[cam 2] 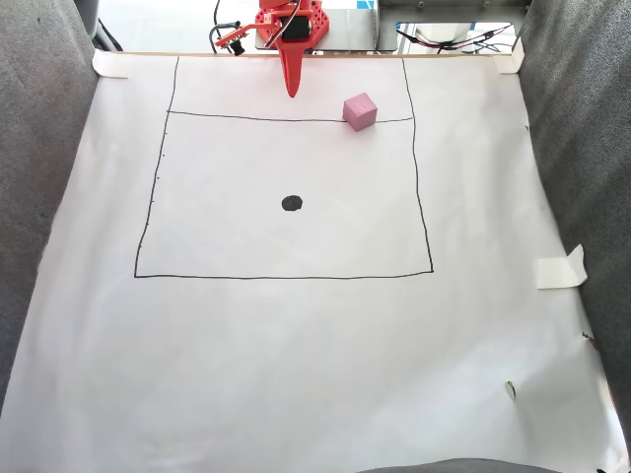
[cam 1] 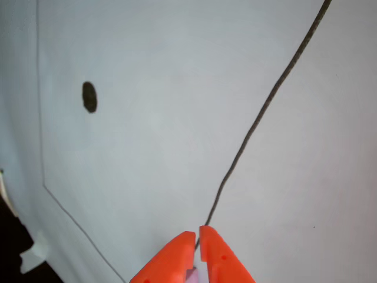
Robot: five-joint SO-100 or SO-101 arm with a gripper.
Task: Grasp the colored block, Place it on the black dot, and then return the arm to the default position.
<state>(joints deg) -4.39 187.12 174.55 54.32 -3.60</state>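
Observation:
The colored block (cam 2: 360, 111) is a pale pink cube resting on the white paper near the far drawn line in the fixed view, to the right of the arm. The black dot (cam 2: 292, 203) lies alone in the middle of the drawn square, and it appears at upper left as the black dot (cam 1: 89, 96) in the other view. My orange gripper (cam 2: 292, 89) hangs shut at the far edge, tips pointing at the paper, apart from the block. In the other view the gripper (cam 1: 197, 233) enters from the bottom with its fingers together; a pale pink sliver shows low in their gap.
A thin drawn square (cam 2: 424, 197) frames the work area on the white sheet (cam 2: 296, 365). Grey fabric (cam 2: 39, 148) rises along both sides. A piece of tape (cam 2: 560, 268) sits at the right edge. The arm's base and wiring (cam 2: 296, 25) stand at the far edge.

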